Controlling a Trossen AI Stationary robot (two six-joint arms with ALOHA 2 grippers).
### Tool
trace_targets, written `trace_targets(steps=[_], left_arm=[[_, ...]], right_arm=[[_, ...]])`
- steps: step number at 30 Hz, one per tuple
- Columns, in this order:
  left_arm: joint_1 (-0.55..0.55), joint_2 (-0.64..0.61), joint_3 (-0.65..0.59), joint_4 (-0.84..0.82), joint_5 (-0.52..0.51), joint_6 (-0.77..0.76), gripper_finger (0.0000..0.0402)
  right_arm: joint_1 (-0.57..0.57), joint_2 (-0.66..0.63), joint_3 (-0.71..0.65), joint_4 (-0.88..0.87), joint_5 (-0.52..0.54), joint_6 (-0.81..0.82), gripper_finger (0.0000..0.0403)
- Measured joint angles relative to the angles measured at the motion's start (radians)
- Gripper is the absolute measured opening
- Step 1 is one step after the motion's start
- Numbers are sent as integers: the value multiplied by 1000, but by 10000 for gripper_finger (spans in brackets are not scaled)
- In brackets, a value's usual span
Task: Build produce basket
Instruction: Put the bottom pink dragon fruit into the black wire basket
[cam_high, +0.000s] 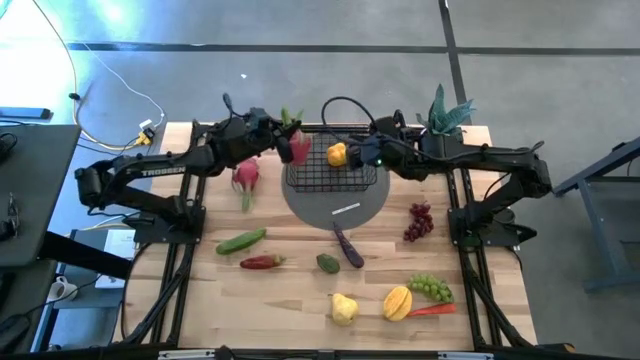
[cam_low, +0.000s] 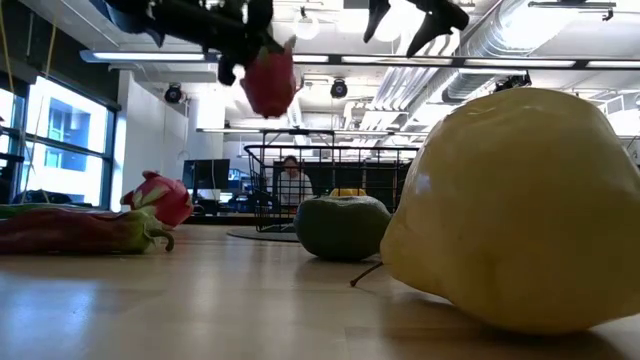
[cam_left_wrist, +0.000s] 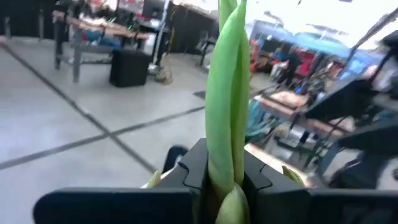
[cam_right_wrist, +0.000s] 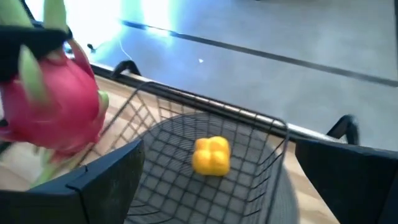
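The black wire basket (cam_high: 335, 172) sits on a round grey mat, and a yellow pepper (cam_right_wrist: 211, 155) lies inside it. My left gripper (cam_high: 290, 140) is shut on a pink dragon fruit (cam_low: 268, 82) in the air at the basket's left rim. My right gripper (cam_high: 362, 153) hovers open over the basket's right side, its fingers wide apart above the pepper in the right wrist view. A second dragon fruit (cam_high: 245, 178) lies on the table left of the mat. My left gripper pinches the dragon fruit by its green leafy end (cam_left_wrist: 227, 143) between the two fingers (cam_left_wrist: 194, 167), and the leaves stick out past them. The fingers come from the side. The pink body (cam_right_wrist: 59, 109) hangs below them, lifted clear of table and basket.
On the near half of the table lie a cucumber (cam_high: 240, 241), chilli (cam_high: 262, 262), small green fruit (cam_high: 328, 263), eggplant (cam_high: 347, 245), red grapes (cam_high: 418, 220), green grapes (cam_high: 430, 288), an orange piece (cam_high: 397, 302), a carrot (cam_high: 432, 310) and a yellow fruit (cam_high: 344, 308). A potted plant (cam_high: 445, 110) stands at the far right corner.
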Motion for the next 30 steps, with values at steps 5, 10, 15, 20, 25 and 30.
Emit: trace_targets(steps=[5, 10, 15, 20, 25, 30], left_arm=[[35, 85, 0, 32, 0, -1, 28], [45, 167, 0, 130, 1, -3, 30], [47, 231, 0, 160, -11, -43, 29], [47, 289, 0, 183, -17, -58, 31], [47, 345, 0, 220, -44, -75, 32], [47, 386, 0, 251, -49, -75, 33]], right_arm=[[-55, 0, 0, 0, -26, -70, 399], [-96, 0, 0, -1, -27, -92, 399], [-123, 0, 0, -1, -28, -136, 399], [-146, 0, 0, -6, -36, -146, 399], [-166, 0, 0, -11, -66, -147, 399], [-175, 0, 0, -13, -73, -173, 399]])
